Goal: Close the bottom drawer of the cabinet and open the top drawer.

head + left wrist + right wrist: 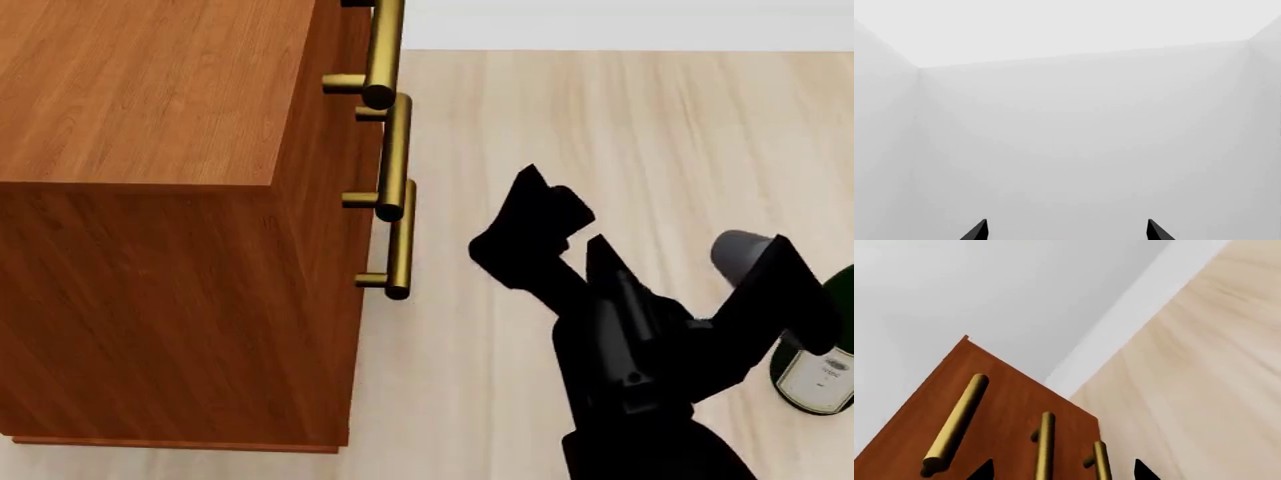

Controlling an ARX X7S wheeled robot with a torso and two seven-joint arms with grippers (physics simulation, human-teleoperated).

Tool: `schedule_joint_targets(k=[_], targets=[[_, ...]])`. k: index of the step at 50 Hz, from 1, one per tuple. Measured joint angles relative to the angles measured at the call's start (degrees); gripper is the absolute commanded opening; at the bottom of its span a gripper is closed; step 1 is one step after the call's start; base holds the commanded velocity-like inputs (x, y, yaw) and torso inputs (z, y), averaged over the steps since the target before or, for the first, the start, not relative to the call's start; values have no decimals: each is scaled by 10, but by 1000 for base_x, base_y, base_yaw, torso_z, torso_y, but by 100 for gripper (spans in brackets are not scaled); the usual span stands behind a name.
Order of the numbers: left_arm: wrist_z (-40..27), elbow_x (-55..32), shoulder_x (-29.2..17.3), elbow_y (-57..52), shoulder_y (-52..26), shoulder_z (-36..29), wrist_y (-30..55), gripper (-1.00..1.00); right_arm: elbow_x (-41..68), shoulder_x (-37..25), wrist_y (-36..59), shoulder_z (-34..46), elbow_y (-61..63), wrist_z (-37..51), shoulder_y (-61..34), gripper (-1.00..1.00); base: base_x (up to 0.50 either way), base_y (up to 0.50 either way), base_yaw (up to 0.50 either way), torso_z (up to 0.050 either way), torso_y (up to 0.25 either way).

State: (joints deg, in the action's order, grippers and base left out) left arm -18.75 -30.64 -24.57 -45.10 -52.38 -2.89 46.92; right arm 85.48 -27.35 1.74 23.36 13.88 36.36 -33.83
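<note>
Floor (pixel 601 110): pale wood planks, running out to a white wall.

Cabinet (pixel 160 200): one, reddish-brown wood grain, fills the head view from 9 to 12 o'clock, seen from above and from one side. Its front faces 3 o'clock. Three brass bar handles are stacked down that front, one per drawer. All three drawer fronts look flush with the cabinet face; none stands out.

Top drawer (pixel 947 405): its handle is the uppermost bar, at 12 o'clock in the head view. Bottom drawer (pixel 1093 432): its handle is the lowest bar, near centre in the head view. The middle handle (pixel 391 155) sits between them.

Arms: one in the head view, the right, black, rising from 5 o'clock toward centre, elbow bent, forearm angled up and toward the cabinet. Right gripper (pixel 527 225) is near the lowest handle, apart from it, touching nothing. In the right wrist view two dark fingertips (pixel 982 471) show with a gap between them, so the jaws are spread and empty, aimed at the handles.

Left gripper (pixel 1066 231): seen only in its own wrist view; two black tips wide apart, jaws spread, facing plain white walls.

Wine bottle (pixel 817 370): one, dark green with a pale label, on the floor at 4 o'clock, partly hidden by the arm.
</note>
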Motion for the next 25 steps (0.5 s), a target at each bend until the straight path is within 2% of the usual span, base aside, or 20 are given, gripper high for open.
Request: schedule_joint_targets(k=[25], targets=[[-5, -6, -5, -4, -1, -1, 1, 100, 111, 34, -8, -37, 30, 21, -47, 100, 0, 0, 0, 0, 0]])
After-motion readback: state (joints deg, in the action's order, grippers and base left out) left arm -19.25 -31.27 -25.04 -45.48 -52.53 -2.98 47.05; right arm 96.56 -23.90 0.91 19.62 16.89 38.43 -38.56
